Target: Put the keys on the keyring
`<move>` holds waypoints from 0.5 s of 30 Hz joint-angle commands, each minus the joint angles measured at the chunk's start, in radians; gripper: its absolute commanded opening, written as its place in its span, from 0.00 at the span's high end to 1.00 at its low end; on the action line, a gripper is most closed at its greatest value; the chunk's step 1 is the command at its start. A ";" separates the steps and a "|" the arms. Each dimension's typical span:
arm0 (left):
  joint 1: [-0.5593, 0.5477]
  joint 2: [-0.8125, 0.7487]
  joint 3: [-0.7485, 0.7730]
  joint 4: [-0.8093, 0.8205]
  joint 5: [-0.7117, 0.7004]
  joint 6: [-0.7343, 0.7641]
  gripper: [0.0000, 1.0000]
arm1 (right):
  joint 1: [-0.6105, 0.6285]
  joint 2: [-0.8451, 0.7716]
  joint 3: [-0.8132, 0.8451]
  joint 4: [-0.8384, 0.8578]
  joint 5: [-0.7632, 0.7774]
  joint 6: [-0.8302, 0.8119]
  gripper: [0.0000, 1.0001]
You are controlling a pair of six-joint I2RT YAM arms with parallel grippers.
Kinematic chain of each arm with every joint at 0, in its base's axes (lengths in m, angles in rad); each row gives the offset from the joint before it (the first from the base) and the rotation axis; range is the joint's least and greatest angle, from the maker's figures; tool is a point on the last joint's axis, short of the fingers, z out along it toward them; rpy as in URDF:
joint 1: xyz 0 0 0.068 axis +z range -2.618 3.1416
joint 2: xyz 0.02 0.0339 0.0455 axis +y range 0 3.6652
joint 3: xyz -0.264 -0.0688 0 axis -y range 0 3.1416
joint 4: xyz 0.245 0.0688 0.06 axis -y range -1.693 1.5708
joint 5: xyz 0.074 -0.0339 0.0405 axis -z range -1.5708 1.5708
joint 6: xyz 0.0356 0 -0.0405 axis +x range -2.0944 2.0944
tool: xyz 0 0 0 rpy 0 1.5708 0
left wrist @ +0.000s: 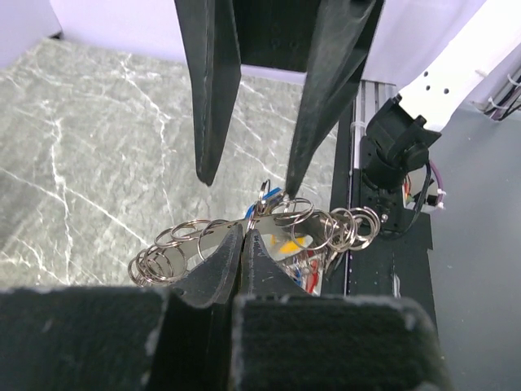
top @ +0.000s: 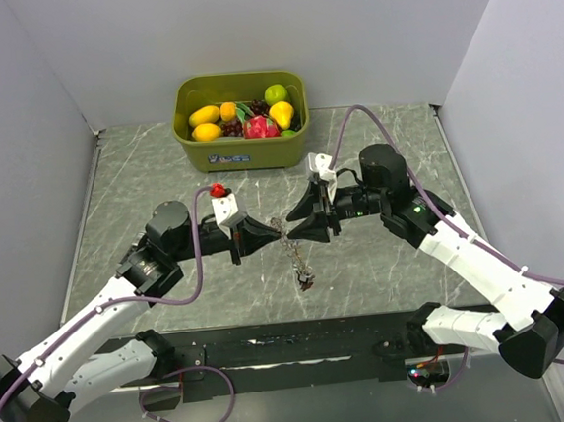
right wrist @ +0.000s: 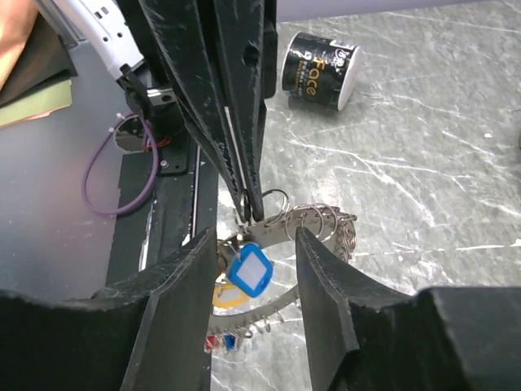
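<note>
Your left jaws are clamped on the silvery chain-like metal keyring (left wrist: 187, 240); your right jaws stand open around the blue-headed key (right wrist: 248, 273).

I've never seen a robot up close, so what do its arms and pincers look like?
The left arm and right arm are white shells joined by round black joint housings. A thin purple cable loops along each. The left pincer and right pincer are matt black, each with two tapering wedge-shaped fingers. A small green light glows on the right arm.
</note>
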 commanded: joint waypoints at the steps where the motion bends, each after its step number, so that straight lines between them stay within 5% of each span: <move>1: -0.004 -0.035 0.017 0.107 0.027 -0.011 0.99 | -0.005 -0.001 -0.003 0.025 0.011 -0.001 0.54; 8: -0.004 -0.039 0.022 0.095 0.021 -0.004 0.99 | -0.005 0.001 -0.011 0.019 0.034 -0.005 1.00; 15: -0.004 -0.062 -0.004 0.154 0.023 -0.022 0.99 | -0.006 -0.004 -0.028 0.020 0.042 -0.019 1.00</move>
